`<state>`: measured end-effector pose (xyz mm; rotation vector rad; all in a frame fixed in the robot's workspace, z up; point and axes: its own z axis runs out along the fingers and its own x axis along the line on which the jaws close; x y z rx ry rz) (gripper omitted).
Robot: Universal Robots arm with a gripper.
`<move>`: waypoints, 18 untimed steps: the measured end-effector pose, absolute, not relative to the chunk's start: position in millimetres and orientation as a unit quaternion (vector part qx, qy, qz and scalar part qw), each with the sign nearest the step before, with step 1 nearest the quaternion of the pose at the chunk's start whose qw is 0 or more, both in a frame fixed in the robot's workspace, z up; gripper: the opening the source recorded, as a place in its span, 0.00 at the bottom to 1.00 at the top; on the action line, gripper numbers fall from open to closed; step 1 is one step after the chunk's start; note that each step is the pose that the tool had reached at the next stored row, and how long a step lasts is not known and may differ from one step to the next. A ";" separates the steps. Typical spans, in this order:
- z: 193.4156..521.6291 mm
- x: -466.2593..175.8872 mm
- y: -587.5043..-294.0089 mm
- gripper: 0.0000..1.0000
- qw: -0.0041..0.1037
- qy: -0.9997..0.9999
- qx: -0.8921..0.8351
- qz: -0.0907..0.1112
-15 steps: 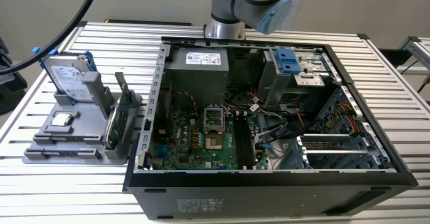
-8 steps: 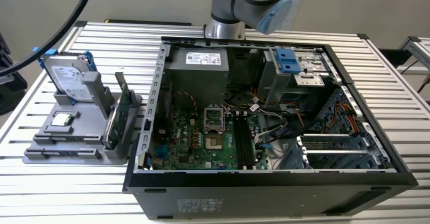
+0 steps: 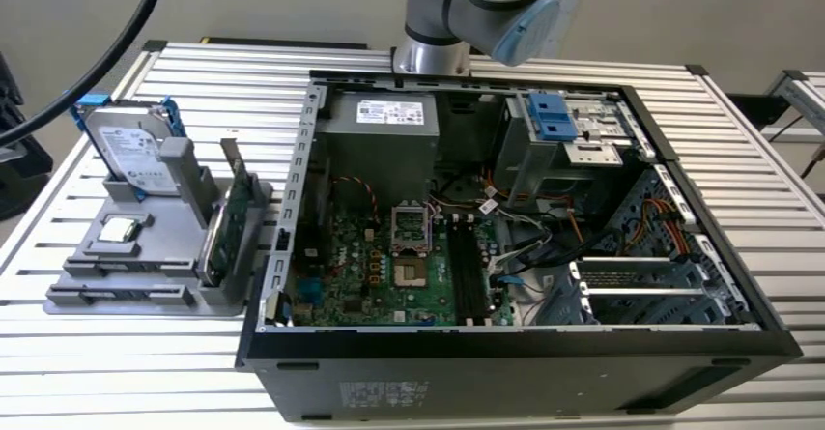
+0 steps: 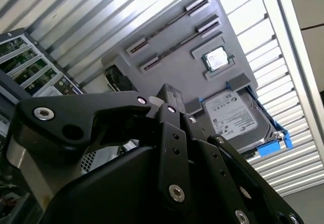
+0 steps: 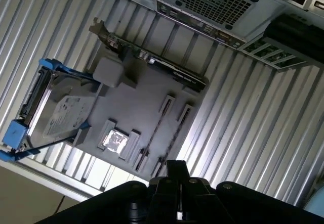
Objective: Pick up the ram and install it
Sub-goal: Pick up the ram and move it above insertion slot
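Observation:
My gripper [image 4: 168, 90] hangs high above the grey parts fixture [image 4: 177, 57], its fingertips [image 5: 177, 167] pressed together with nothing visible between them. In the exterior view the fixture [image 3: 142, 256] stands on the slatted table to the left of the open computer case [image 3: 516, 338]. The ram is in view. No stick sits in the long dark memory slots [image 3: 472, 271] beside the processor socket. The sticks in the narrow clip holders [image 4: 167, 26] on the fixture show as thin lines between their clips.
On the fixture stand a silver hard drive with blue rails [image 3: 129, 150], an upright green expansion card [image 3: 222, 232] and a flat processor chip [image 3: 120, 229]. The arm [image 3: 497, 5] rises behind the case. Cables and drive cages crowd the case's right half.

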<state>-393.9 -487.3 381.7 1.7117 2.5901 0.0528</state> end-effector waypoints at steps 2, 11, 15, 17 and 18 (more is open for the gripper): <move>381.7 -393.9 -487.3 0.00 0.018 0.829 0.558 0.017; 381.3 -393.9 -487.3 0.00 0.019 0.806 0.591 0.016; 381.0 -393.9 -487.3 0.00 0.019 0.797 0.604 0.016; 380.9 -393.9 -487.3 0.00 0.019 0.792 0.610 0.016; 380.9 -393.9 -487.3 0.00 0.020 0.789 0.613 0.015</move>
